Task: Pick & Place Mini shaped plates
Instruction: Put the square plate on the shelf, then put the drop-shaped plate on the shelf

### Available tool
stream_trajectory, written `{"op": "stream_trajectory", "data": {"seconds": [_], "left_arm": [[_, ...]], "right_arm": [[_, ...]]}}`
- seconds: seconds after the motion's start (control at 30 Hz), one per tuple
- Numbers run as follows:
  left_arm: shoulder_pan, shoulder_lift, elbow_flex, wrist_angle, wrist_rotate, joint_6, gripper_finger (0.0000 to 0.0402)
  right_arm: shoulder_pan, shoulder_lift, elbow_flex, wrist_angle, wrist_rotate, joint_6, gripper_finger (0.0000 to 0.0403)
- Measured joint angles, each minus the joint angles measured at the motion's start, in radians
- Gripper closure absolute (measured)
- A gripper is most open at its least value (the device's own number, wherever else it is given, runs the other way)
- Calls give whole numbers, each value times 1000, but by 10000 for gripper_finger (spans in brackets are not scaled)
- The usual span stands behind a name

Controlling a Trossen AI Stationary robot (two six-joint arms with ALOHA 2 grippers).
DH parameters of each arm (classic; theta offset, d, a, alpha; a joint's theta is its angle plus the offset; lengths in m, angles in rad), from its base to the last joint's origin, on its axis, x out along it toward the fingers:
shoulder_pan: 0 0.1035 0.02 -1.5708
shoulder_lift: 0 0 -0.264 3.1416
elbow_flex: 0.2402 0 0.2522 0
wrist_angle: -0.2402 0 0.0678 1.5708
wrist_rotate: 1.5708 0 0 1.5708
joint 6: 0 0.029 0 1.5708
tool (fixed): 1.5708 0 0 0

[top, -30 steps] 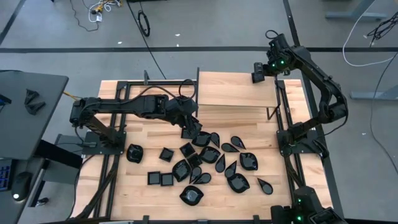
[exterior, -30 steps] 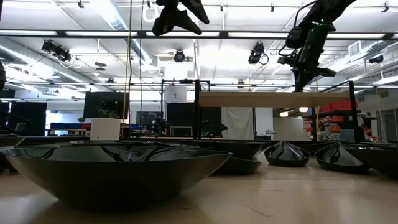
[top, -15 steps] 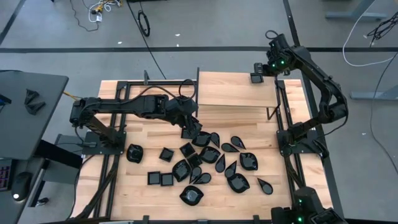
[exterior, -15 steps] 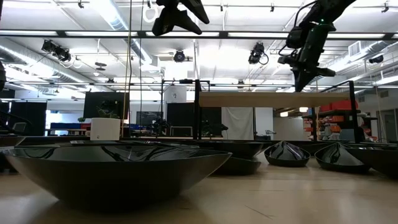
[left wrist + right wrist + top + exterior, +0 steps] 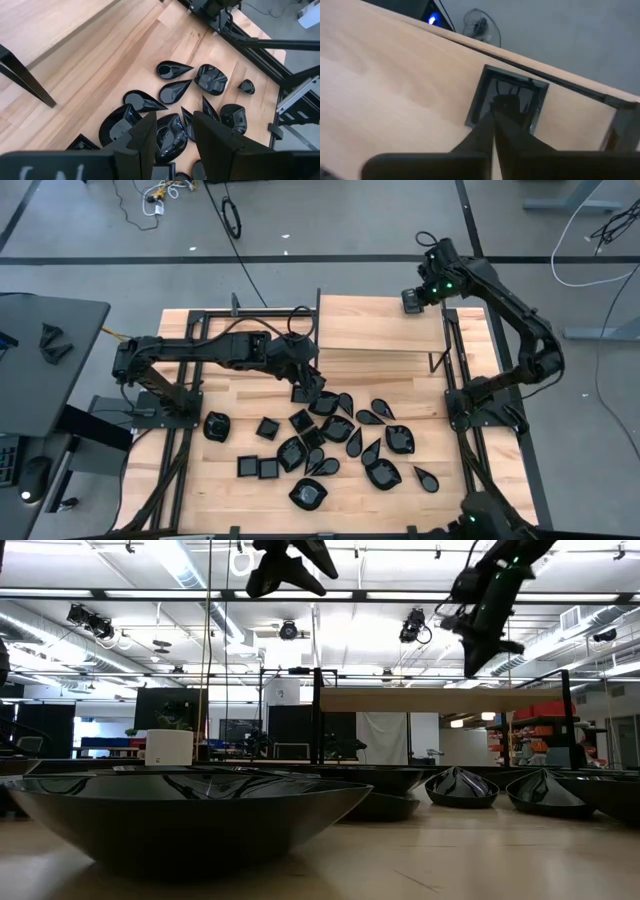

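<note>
While the arms are working — near bench: plates (image 5: 330, 442) are lying scattered in a loose cluster across the front half of the bench (image 5: 200, 480), teardrops, squares and rounded ones, some touching or overlapping.
Left hand (image 5: 308, 388): it is hanging above the far edge of that cluster, fingers (image 5: 145, 137) standing apart and gripping nothing.
Shelf (image 5: 370, 325): it is standing raised over the back of the bench.
Square plate (image 5: 507, 102): it is sitting at the shelf's far right corner.
Right hand (image 5: 412, 301): it is hovering over that plate, fingers (image 5: 485, 132) pressed together, pinching nothing visible.
</note>
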Motion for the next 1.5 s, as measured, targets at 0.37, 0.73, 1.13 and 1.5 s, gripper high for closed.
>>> {"op": "stream_trajectory", "data": {"seconds": [0.37,0.73,1.13,1.5], "left_arm": [[0,0,0,0,-2,-1,268],[0,0,0,0,-2,0,268],[1,0,0,0,-3,1,268],[1,0,0,-1,-2,31,268]], "right_arm": [[0,143,0,13,87,-37,399],[1,140,3,-74,105,9,401],[1,92,-2,-103,104,118,400],[109,-102,-2,-97,108,92,400]]}}
